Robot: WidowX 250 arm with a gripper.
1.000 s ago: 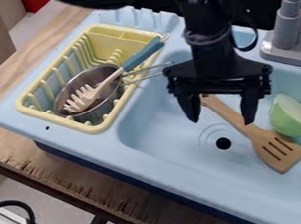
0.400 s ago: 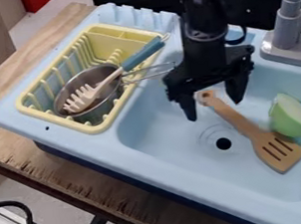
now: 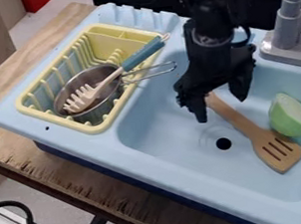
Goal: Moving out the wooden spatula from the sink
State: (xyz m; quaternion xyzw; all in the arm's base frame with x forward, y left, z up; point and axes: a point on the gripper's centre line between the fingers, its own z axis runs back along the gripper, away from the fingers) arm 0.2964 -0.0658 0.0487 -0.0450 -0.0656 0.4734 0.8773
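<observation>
Spatula (image 3: pixel 277 153) of plain wood, slotted at its broad end, lies in the basin of the pale blue sink (image 3: pixel 179 168), and we see its handle run up and left from there to the gripper (image 3: pixel 222 108). We find the jaws apart, one on each side of the handle's upper end as we look at it; the very tip is hidden behind the arm, and we cannot tell whether either jaw touches the wood. Left of the spatula's head and handle, we see the dark drain hole (image 3: pixel 223 143). On the other side, just beside the head, we have a green rounded piece (image 3: pixel 290 115) with a paler flat face. We see the grey faucet (image 3: pixel 287 28) at the sink's upper right edge. Over on the sink's left part sits a yellow dish rack (image 3: pixel 34 113), holding a metal pot (image 3: pixel 106 109), and a blue-handled pronged utensil (image 3: pixel 143 54) leans with its prongs in the pot. Under the sink we see the wooden bench (image 3: pixel 52 38).
</observation>
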